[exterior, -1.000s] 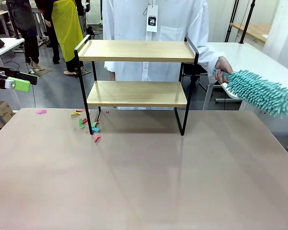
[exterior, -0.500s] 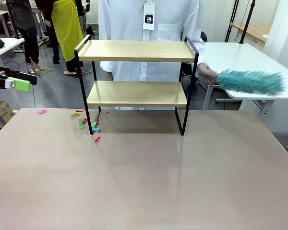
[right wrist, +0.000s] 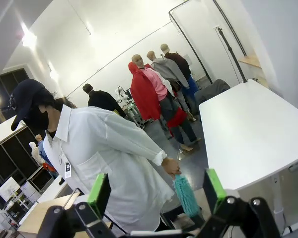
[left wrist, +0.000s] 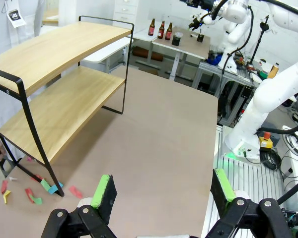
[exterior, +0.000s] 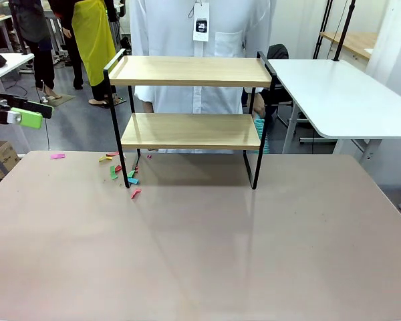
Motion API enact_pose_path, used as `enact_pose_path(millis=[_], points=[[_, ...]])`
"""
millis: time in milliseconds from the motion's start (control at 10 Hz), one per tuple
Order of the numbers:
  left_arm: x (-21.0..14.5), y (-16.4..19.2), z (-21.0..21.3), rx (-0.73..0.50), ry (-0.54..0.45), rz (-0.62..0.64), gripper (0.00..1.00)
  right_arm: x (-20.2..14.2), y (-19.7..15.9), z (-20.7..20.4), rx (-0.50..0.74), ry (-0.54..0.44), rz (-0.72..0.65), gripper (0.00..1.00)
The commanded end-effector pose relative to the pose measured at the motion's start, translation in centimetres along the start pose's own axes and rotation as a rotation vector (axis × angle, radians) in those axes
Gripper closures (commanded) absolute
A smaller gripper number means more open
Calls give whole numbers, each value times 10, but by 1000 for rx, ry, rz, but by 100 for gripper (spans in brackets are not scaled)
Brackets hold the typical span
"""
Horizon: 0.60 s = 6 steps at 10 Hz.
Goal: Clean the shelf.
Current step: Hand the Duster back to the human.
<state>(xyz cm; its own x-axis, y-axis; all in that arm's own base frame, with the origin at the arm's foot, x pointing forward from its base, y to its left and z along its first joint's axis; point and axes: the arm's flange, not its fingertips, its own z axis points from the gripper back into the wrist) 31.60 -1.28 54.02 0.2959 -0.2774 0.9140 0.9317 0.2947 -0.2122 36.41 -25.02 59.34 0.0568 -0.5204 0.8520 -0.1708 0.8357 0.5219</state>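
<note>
- The shelf [exterior: 190, 110] sits toward the far side of the table [exterior: 200, 254], roughly 12 o'clock from the table's middle. Both wood boards look bare, the black legs are planted on the tabletop, and the raised rails run along both short ends.
- Little coloured paper scraps [exterior: 127, 174] lie on the tabletop around the shelf's left legs, with one pink bit [exterior: 57, 156] farther out at about 10 o'clock near the table's left edge.
- The whole near half of the table, 3 through 9 o'clock, is open, so there's plenty of room to move in front of the shelf.
- The left gripper [left wrist: 161, 191] hovers with its fingers spread wide and nothing between them; the shelf is off to its right.
- The right gripper [right wrist: 156, 191] is also spread wide with nothing in it, aimed up off the table.
- The person stands behind the shelf, holding a teal duster [right wrist: 186, 196] hanging low in one hand [right wrist: 171, 167]. I think it's below table height, but it's hard to say.
- A white side table [exterior: 334, 93] sits at 2 o'clock, close to the shelf's right rail.
</note>
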Motion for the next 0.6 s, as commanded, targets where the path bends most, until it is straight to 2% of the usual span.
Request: enact_pose_path(millis=[0,500], points=[[3,-1,0,-8,-27,1,0,-4,1,3,-10,1,17,0],[3,-1,0,-8,-27,1,0,-4,1,3,-10,1,17,0]])
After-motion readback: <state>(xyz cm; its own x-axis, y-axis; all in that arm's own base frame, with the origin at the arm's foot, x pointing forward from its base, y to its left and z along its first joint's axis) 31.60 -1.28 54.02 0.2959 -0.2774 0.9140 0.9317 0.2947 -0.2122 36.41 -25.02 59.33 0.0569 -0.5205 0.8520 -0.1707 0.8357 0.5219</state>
